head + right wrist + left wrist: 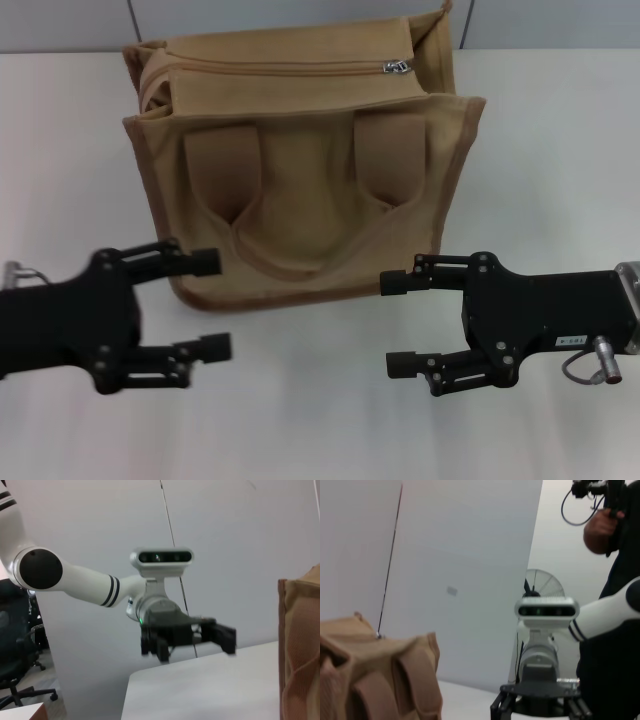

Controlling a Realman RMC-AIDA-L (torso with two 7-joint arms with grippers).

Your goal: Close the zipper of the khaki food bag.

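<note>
canvas of the khaki food bag at twelve o'clock looks soft, likely to buckle; pinch the zipper pull. left gripper and right gripper both spread, empty.

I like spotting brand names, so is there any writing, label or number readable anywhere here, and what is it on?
Small white sticker on the black right hand: dark print, too small to read.
Tan canvas food bag: no writing visible.
Black left hand: no writing visible.
Nothing else shows text.
</note>
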